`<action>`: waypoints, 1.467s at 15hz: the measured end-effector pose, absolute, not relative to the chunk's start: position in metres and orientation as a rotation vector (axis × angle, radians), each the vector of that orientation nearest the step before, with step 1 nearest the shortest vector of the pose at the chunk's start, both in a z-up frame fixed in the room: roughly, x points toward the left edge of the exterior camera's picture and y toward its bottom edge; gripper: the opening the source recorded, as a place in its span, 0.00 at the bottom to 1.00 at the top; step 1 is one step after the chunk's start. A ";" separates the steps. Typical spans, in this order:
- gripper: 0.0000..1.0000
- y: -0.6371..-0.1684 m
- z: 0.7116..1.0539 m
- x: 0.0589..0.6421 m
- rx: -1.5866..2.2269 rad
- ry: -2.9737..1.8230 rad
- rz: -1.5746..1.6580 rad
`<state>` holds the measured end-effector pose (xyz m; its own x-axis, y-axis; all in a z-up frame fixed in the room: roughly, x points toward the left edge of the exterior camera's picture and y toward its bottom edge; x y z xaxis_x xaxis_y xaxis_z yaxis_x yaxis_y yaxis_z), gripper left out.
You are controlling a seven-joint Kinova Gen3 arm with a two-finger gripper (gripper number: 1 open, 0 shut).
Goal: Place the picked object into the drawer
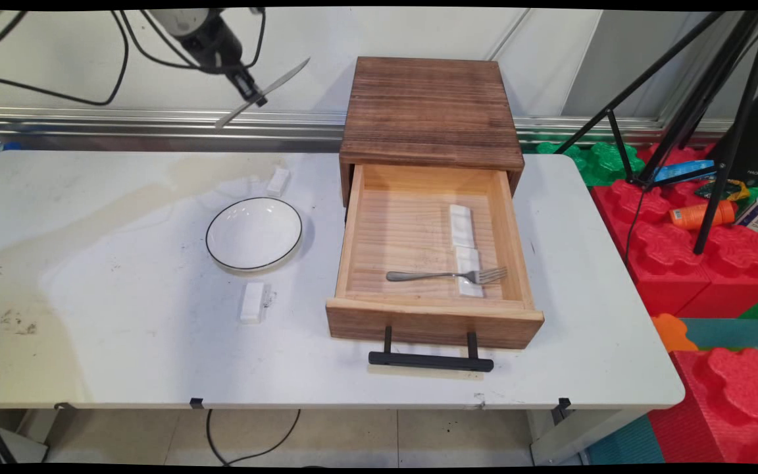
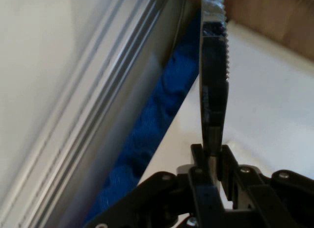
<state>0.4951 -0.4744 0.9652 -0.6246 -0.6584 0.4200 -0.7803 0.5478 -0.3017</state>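
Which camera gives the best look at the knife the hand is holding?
The main view: the whole knife shows there, tilted, raised above the table's far edge and clamped in the hand. The hand view shows it only edge-on, with its serrated edge visible.

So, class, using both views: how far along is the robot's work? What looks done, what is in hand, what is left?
Done: the drawer is open, with a fork lying inside it.
In hand: the gripper is shut on a knife, held high over the table's far edge.
Left: the knife is not yet set down; the plate is empty.
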 end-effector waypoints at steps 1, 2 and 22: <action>0.00 -0.471 0.973 0.486 1.174 -2.524 0.693; 0.00 -0.468 0.979 0.479 1.154 -2.522 0.697; 0.00 -0.420 1.010 0.256 0.659 -2.539 0.414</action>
<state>0.2563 -0.4195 1.0098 -0.7683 -0.3746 0.5190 -0.5200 0.8382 -0.1647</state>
